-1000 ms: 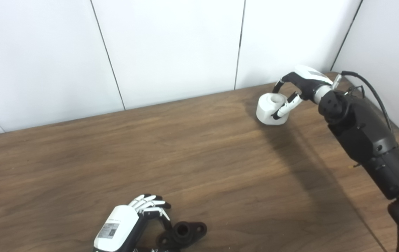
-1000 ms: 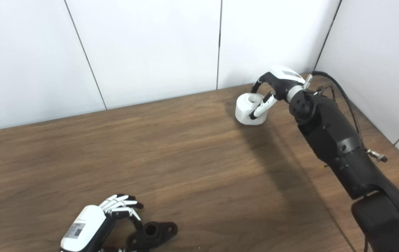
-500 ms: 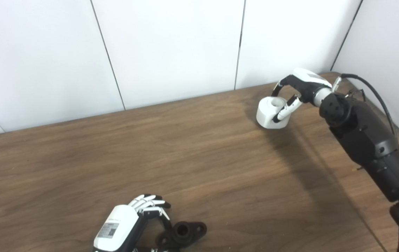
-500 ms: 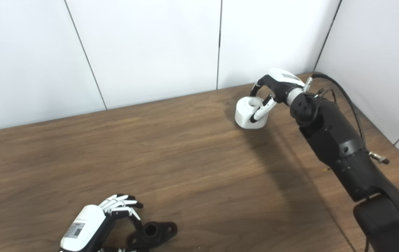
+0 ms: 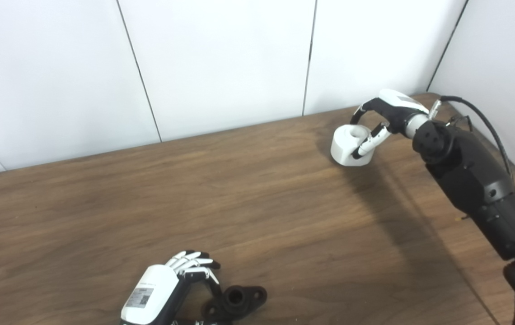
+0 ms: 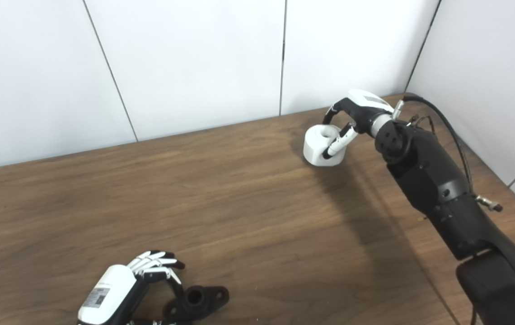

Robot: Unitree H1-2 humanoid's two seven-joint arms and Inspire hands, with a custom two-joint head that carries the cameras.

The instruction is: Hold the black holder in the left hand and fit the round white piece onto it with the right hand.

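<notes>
our right hand [image 5: 377,124] curled round round white plastic piece [image 5: 350,145], thumb on its side, on brown wooden table [image 5: 257,198] | our left hand [image 5: 180,280] half-curled at flanged black holder [image 5: 236,300], hold unclear | risk: shallow pinch, piece slips when lifted

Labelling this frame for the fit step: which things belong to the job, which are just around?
Job:
black holder, on the table by the left hand
round white piece, with the right hand around it

Around:
wooden table
white wall panels
cable on the right arm
</notes>
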